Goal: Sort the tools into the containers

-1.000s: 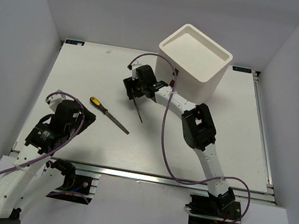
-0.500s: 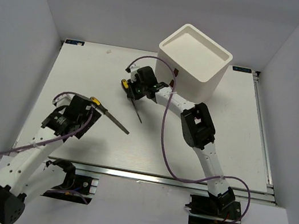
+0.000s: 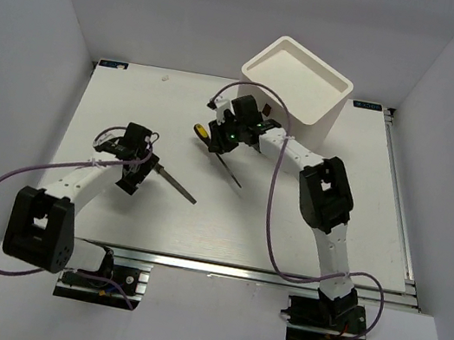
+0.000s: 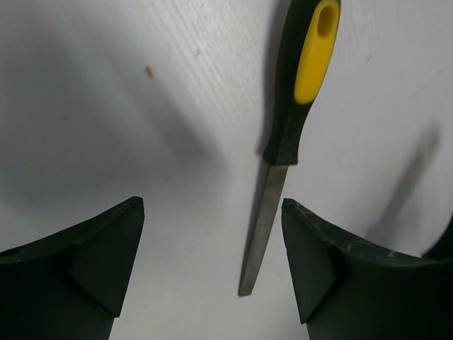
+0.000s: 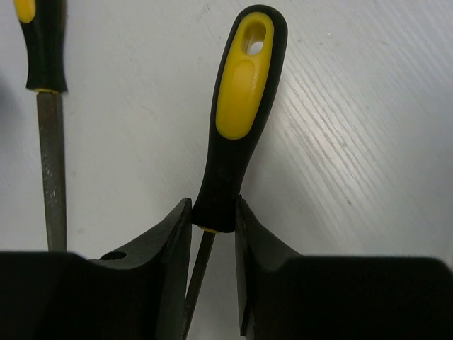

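From above, the white box (image 3: 296,119) stood at the back of the counter (image 3: 337,220), right of centre. The right arm reached left across the middle, and the right pincer (image 3: 217,139) gripped the screwdriver (image 3: 229,171) near the box's front left corner, with the yellow-black handle toward the left and the shaft slanting toward the near edge. The left pincer (image 3: 138,175) hung over the handle end of the file (image 3: 178,187), which lay on the counter left of centre, well apart from the box, with its blade pointing right and nearer. In the left wrist view, the left pincer (image 4: 212,265) was spread wide, with the file (image 4: 272,191) flat on the counter between its fingers (image 4: 106,262), nearer the right one and touching neither. In the right wrist view, the right pincer (image 5: 212,223) was drawn narrow and clamped the screwdriver (image 5: 237,127) at the black base of the handle. Whether it was clear of the counter could not be told. The file (image 5: 49,152) lay at the left edge.
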{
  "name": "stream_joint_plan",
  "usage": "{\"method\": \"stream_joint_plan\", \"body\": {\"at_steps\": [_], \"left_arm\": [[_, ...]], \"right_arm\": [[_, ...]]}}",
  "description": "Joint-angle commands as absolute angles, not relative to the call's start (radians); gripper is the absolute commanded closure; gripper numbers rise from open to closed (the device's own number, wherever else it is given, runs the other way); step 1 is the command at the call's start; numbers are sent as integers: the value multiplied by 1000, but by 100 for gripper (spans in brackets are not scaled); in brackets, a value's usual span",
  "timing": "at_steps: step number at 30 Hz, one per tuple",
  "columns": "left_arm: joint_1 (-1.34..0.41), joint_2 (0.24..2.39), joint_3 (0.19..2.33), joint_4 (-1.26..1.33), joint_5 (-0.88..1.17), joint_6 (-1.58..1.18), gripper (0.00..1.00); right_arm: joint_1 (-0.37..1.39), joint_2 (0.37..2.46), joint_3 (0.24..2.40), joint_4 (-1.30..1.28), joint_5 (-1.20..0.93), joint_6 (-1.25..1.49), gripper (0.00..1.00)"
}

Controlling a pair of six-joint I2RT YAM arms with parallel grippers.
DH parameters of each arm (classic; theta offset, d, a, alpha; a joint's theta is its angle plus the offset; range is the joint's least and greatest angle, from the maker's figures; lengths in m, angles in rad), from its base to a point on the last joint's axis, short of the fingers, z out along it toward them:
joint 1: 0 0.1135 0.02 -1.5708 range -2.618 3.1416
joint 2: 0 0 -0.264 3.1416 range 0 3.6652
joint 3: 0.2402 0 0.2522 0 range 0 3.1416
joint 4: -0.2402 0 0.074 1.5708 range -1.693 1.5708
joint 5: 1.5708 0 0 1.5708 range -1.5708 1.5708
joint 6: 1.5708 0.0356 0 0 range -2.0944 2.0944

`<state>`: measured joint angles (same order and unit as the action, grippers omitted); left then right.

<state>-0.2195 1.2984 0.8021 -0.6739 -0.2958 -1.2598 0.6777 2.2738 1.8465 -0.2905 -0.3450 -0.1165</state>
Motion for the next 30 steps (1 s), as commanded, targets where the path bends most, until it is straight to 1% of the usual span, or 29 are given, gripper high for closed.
{"method": "stream_joint_plan", "body": {"at_steps": [1, 5, 7, 8, 11, 12, 15, 19, 22, 25, 28, 29, 30], "left_arm": [[-181, 1365, 871, -597, -262, -1227, 12], [-173, 1457, 957, -594, -259, -1169, 13], [-173, 1483, 997, -588, -259, -1152, 13], [-173, 1500, 1005, -583, -259, -1143, 13], [-173, 1538, 1031, -577, -271, -1129, 14], [-172, 1552, 1051, -583, -275, -1126, 15], [-170, 1615, 1092, -633, -278, -1121, 16], [-170, 1647, 1114, -670, -267, -1120, 16], [-172, 1634, 1089, -663, -264, -1117, 16], [-172, 1617, 1078, -652, -261, -1106, 16], [-170, 1606, 1081, -653, -259, -1091, 15], [-170, 1605, 1083, -650, -256, -1088, 15], [-170, 1602, 1085, -652, -255, -1086, 15]], "right_arm": [[670, 2143, 1778, -293, -393, -176, 100], [672, 2071, 1685, -278, -364, -236, 100], [672, 2010, 1625, -261, -385, -270, 100], [672, 1991, 1612, -259, -432, -284, 100], [672, 1930, 1624, -320, -559, -373, 100], [672, 1901, 1650, -368, -587, -397, 100], [670, 1847, 1686, -397, -635, -434, 100], [670, 1749, 1782, -365, -560, -425, 100], [654, 1743, 1889, -345, -392, -416, 100], [606, 1793, 1986, -359, -309, -472, 100], [537, 1874, 2155, -426, -282, -517, 100], [525, 1893, 2242, -467, -273, -528, 100], [514, 1923, 2272, -485, -262, -572, 100]]}}
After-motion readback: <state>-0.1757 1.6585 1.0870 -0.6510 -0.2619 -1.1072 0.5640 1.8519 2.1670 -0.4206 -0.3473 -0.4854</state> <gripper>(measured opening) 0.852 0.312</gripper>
